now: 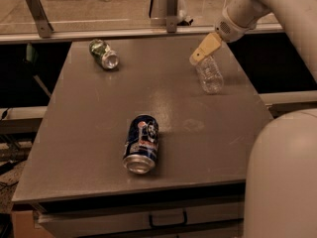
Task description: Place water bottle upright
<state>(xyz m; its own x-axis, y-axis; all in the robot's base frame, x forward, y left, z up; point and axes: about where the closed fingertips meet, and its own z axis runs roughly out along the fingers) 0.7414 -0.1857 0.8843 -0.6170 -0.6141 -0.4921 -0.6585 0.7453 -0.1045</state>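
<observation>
The water bottle (209,73) is clear ribbed plastic and lies on its side at the far right of the grey table (99,133), its base towards me and its cap end under the gripper. My gripper (196,57) hangs from the white arm that comes in from the upper right. Its tan fingers (205,47) point down and left, and their tips are right at the bottle's far end, above the table.
A dark blue drink can (141,144) lies on its side at the front middle. A green drink can (104,54) lies on its side at the far left. A rail with metal posts (171,6) runs behind the table. The robot's white body (282,177) fills the lower right.
</observation>
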